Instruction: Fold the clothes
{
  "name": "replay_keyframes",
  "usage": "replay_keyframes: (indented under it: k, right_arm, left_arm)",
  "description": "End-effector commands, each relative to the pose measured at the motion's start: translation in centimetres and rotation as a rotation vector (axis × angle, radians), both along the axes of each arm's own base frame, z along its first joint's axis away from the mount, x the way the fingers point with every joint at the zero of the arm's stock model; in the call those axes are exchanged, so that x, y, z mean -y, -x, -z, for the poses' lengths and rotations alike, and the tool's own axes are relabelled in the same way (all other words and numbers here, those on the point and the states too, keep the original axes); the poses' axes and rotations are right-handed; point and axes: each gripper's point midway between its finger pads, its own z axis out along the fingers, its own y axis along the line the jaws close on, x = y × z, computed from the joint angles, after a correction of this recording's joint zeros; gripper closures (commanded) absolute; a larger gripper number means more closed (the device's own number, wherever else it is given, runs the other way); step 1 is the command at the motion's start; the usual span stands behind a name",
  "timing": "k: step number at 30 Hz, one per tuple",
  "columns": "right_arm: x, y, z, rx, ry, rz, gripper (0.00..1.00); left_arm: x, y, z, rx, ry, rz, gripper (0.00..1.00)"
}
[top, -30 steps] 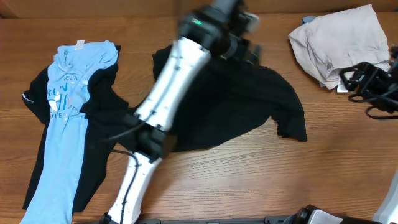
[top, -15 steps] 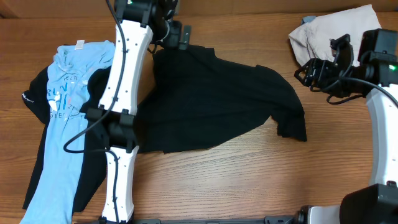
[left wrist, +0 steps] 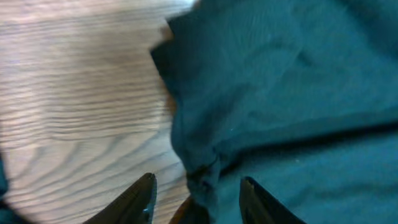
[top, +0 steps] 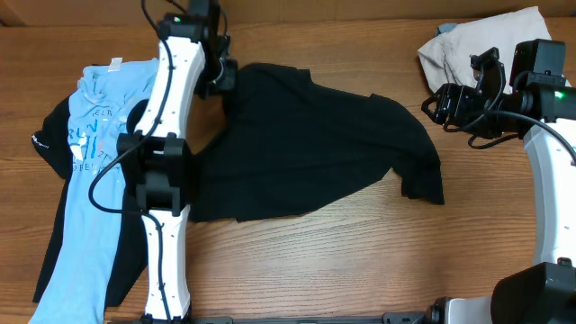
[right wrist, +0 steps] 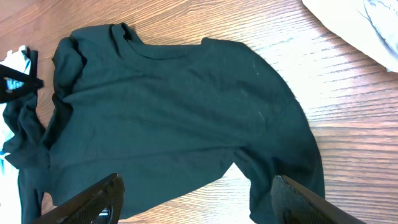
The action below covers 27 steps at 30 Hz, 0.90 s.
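A large black T-shirt lies spread across the middle of the table, collar towards the far edge. My left gripper is at its far-left corner. In the left wrist view its jaws stand partly apart astride a bunched ridge of the black fabric, with a gap on each side. My right gripper hovers wide open beside the shirt's right sleeve, and in the right wrist view nothing lies between its fingers. A light-blue printed tee lies on another black garment at the left. Beige trousers are crumpled at the far right.
My left arm runs up the table between the blue tee and the black T-shirt. Bare wood shows in front of the shirt. The right arm's forearm is at the right edge.
My left gripper swung left from over the shirt's middle to its far-left corner and its jaws narrowed around the fabric. My right gripper moved left, off the trousers towards the shirt's sleeve.
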Motion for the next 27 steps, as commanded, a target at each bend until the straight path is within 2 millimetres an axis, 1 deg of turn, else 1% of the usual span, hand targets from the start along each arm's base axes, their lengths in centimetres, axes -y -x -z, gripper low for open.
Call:
replay_keyframes:
  k: [1,6,8,10,12,14,15,17,19,21,23,27]
  right_arm:
    - [0.0,-0.3,-0.3,0.015,0.014,-0.006,0.20]
    - [0.0,-0.3,-0.3,0.015,0.014,-0.006,0.20]
    - [0.1,-0.3,-0.3,0.015,0.014,-0.005,0.20]
    - [0.0,-0.3,-0.3,0.015,0.014,-0.006,0.20]
    - [0.0,-0.3,-0.3,0.015,0.014,-0.006,0.20]
    - [0.0,-0.3,-0.3,0.015,0.014,-0.006,0.20]
    - [0.0,-0.3,-0.3,0.015,0.014,-0.006,0.20]
    - [0.0,-0.3,-0.3,0.014,0.014,-0.006,0.20]
    - [0.1,-0.3,-0.3,0.015,0.014,-0.005,0.20]
    - [0.1,-0.3,-0.3,0.015,0.014,-0.006,0.20]
    - [0.1,-0.3,-0.3,0.015,0.014,-0.006,0.20]
    - [0.1,-0.3,-0.3,0.015,0.014,-0.006,0.20]
  left_arm:
    - [0.5,0.8,2.3,-0.045,-0.006,0.020,0.56]
    - [0.4,1.5,4.4,-0.079,-0.013,0.020,0.54]
    - [0.2,1.8,5.0,-0.088,-0.021,0.018,0.55]
    - [0.0,1.9,5.4,-0.093,-0.025,0.015,0.57]
    - [0.0,1.9,5.7,-0.093,-0.025,0.015,0.64]
    - [0.0,1.7,5.6,-0.085,-0.024,0.015,0.87]
    - [0.0,1.4,5.6,-0.075,-0.021,0.014,0.96]
    - [0.2,0.7,5.0,-0.045,-0.017,0.014,0.96]
    - [0.3,-0.4,3.7,0.001,-0.011,0.013,0.96]
    - [0.5,-2.0,1.3,0.072,-0.002,0.014,0.96]
    - [0.8,-4.0,-1.6,0.170,0.011,0.013,0.96]
    - [1.6,-8.0,-8.5,0.405,0.046,0.015,0.96]
